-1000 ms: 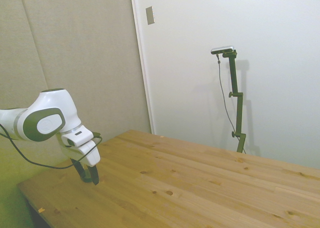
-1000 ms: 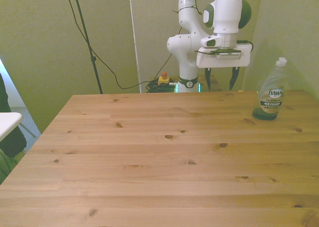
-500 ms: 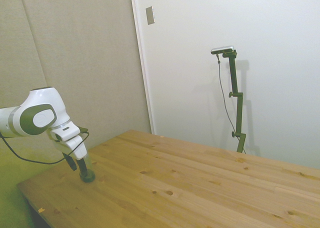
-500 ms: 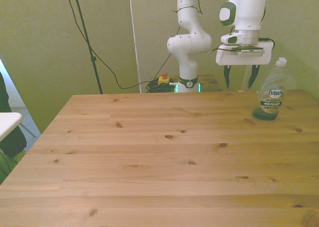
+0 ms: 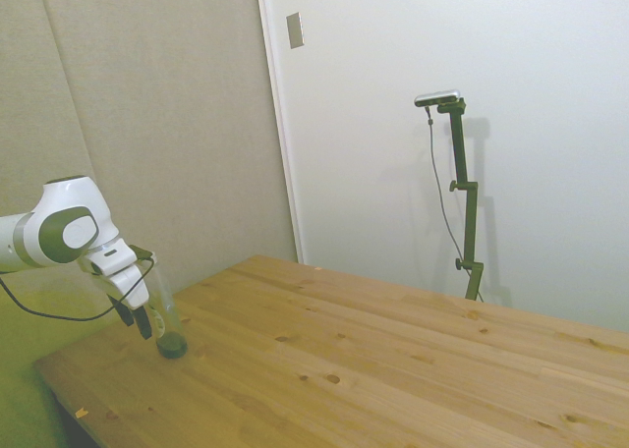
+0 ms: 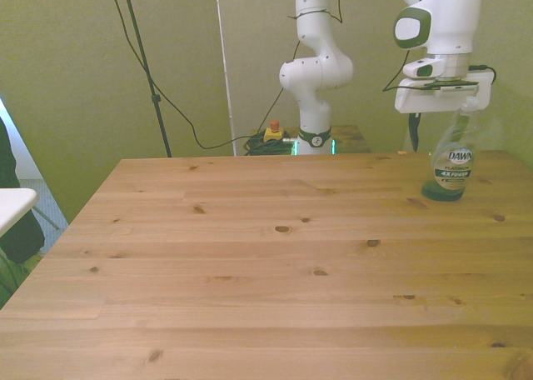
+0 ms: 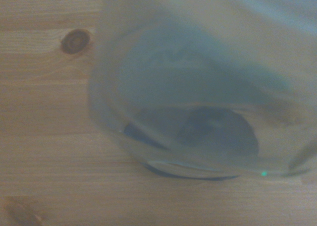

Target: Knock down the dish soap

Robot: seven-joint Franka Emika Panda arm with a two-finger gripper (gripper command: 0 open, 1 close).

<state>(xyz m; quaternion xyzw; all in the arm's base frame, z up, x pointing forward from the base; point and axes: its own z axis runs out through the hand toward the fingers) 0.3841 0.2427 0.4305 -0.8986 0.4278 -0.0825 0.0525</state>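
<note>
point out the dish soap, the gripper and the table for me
dish soap (image 6: 452, 167): front view, on its pale label
gripper (image 6: 440, 130): front view, midway between the fingertips, at the bottle's neck
table (image 6: 250, 272): front view, on bare wood

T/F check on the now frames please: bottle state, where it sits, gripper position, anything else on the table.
1. The slim clear plastic dish soap bottle with green liquid at its base stands upright on the wooden table. True.
2. The bottle sits near the middle of the table. False: it stands close to the far edge, toward the front view's right.
3. The white arm's two-finger gripper is level with the bottle's upper part, its wide white body behind the cap in the front view. True.
4. The bottle is full of green liquid. False: the liquid fills only the base; above it the bottle is clear.
5. A second bottle lies on the table. False: only the one bottle shows on the wood.
</note>
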